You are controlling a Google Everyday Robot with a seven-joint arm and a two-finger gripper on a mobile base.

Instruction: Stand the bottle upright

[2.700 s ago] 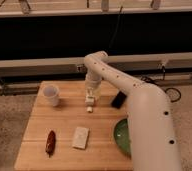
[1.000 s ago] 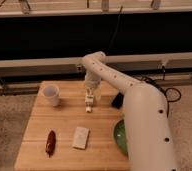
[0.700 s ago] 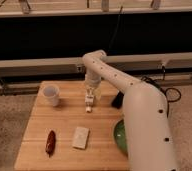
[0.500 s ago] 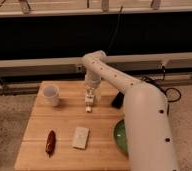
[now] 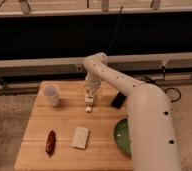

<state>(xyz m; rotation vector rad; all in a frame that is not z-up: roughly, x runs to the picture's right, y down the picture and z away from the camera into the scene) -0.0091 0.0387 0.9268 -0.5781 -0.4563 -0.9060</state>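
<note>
The bottle (image 5: 89,104) is a small slim white thing on the wooden table (image 5: 64,120), a little right of the table's middle and towards the back. It appears to stand nearly upright, directly under my gripper (image 5: 90,94). The gripper hangs from the white arm that reaches in from the right and points straight down at the bottle's top. The gripper hides the bottle's cap, and I cannot tell whether the two touch.
A white round cup (image 5: 51,94) stands at the back left. A flat white block (image 5: 81,137) lies in front of the bottle. A red-brown object (image 5: 51,142) lies front left. A green plate (image 5: 122,136) and a black object (image 5: 118,100) are on the right.
The arm has shifted only slightly above the bottle. The bottle and the other objects stay where they were.
</note>
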